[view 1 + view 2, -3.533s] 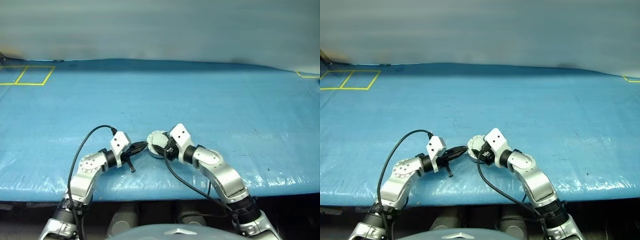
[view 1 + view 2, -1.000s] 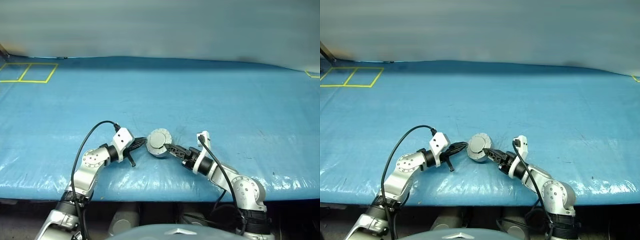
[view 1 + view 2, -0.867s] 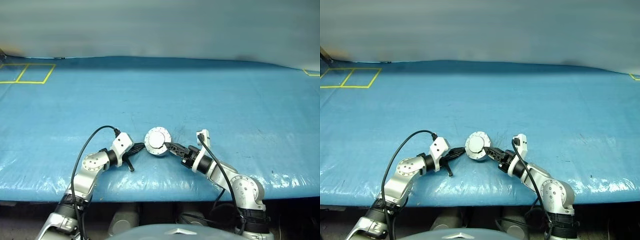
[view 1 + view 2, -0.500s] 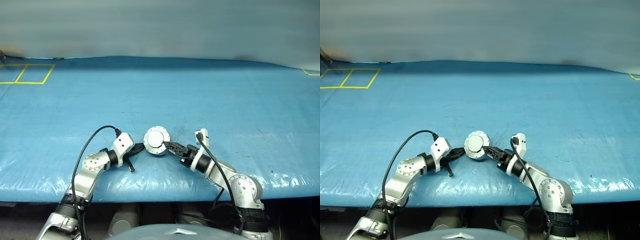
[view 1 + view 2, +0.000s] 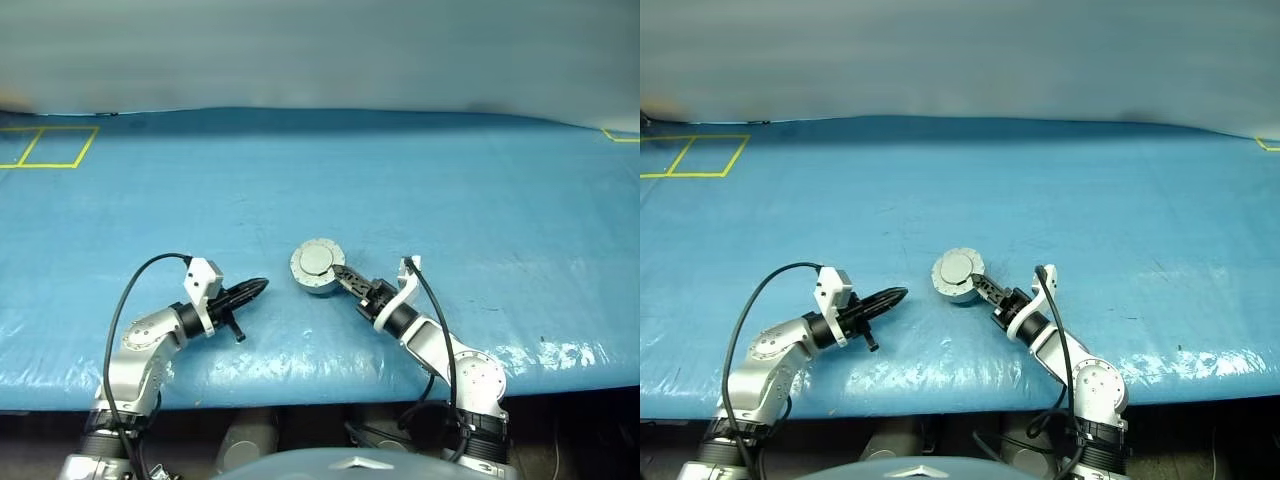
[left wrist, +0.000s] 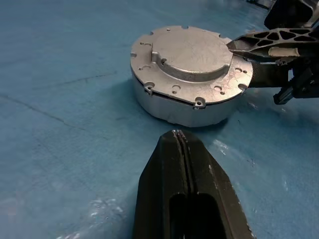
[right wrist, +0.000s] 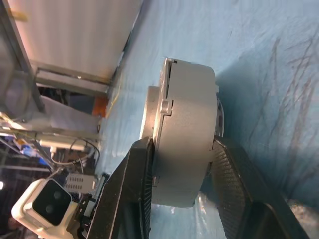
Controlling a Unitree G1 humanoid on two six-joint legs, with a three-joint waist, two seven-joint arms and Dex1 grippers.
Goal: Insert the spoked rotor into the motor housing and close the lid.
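From my remote station, I watched the left gripper point(image 5: 258, 286) hover near the desk's front edge with its jaws pressed together, empty and a short way clear of the motor housing point(image 5: 318, 269). The right gripper point(image 5: 345, 277) had its jaws clamped across the housing, one on top and one underneath. The lid point(image 6: 192, 56) lay closed on the housing, which was held just above the blue-covered desk point(image 5: 450, 180).
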